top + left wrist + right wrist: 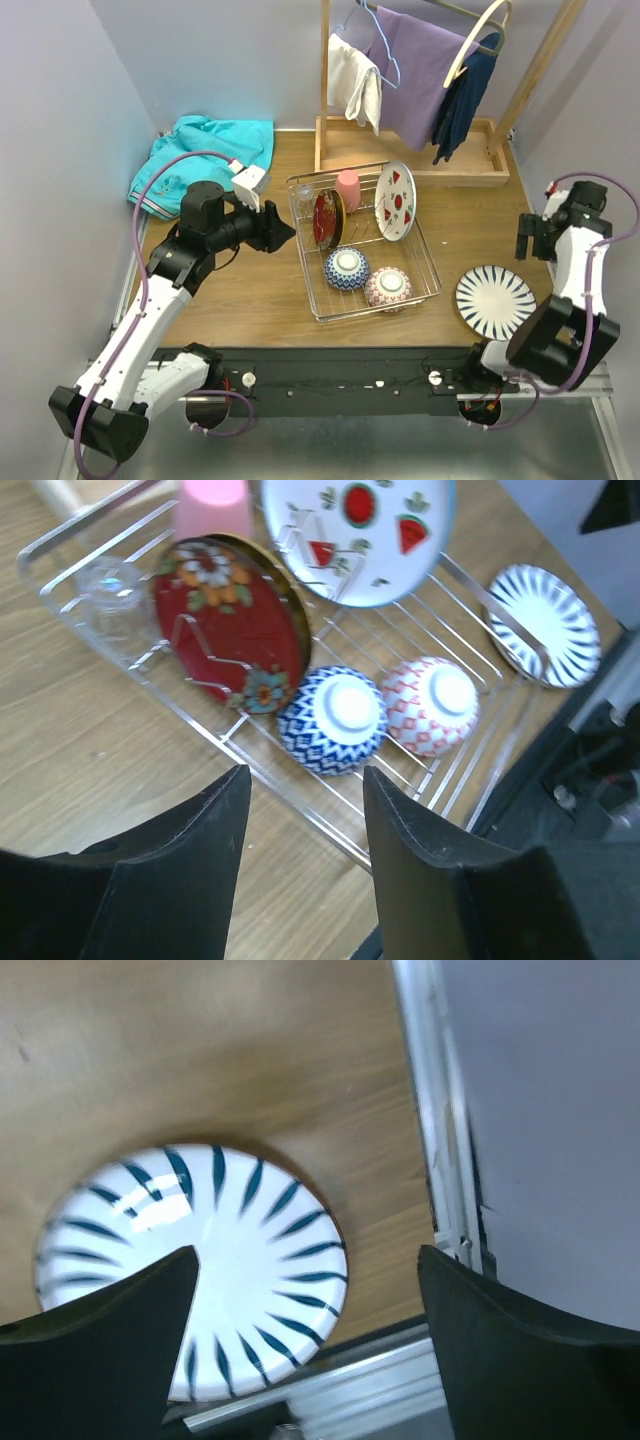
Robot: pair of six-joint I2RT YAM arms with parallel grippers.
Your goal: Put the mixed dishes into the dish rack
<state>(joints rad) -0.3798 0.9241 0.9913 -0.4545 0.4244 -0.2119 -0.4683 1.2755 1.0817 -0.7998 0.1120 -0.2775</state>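
The silver wire dish rack [432, 262] stands mid-table. It holds a small clear glass [305, 195], a pink cup [348, 188], a red flowered plate [328, 218] on edge, a white fruit-motif plate [395, 200] on edge, a blue-patterned bowl [346, 268] and a pink-patterned bowl [387, 287], both upside down. A white plate with dark blue stripes [496, 301] lies flat on the table right of the rack. My left gripper [283, 233] is open and empty just left of the rack. My right gripper [527, 238] is open and empty above the striped plate [190, 1270].
A wooden clothes rack [420, 80] with hung garments stands at the back. A teal garment [205, 155] lies at the back left. A metal rail [430, 1140] runs along the table's right edge, close to the striped plate.
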